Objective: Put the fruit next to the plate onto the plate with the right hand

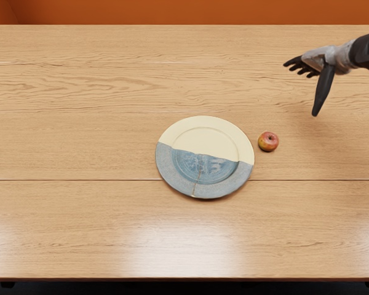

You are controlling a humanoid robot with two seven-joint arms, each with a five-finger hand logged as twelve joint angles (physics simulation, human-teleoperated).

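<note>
A small red and yellow fruit (pixel 268 141) lies on the wooden table just right of the plate (pixel 172 138). The round plate is cream on its far half and grey-blue on its near half. My right hand (pixel 312 72) comes in from the right edge, hovering above the table up and to the right of the fruit. Its fingers are spread and hold nothing, with the thumb pointing down. A clear gap separates the hand from the fruit.
The wooden table (pixel 80 123) fills the view, with its near edge along the bottom and an orange wall behind its far edge.
</note>
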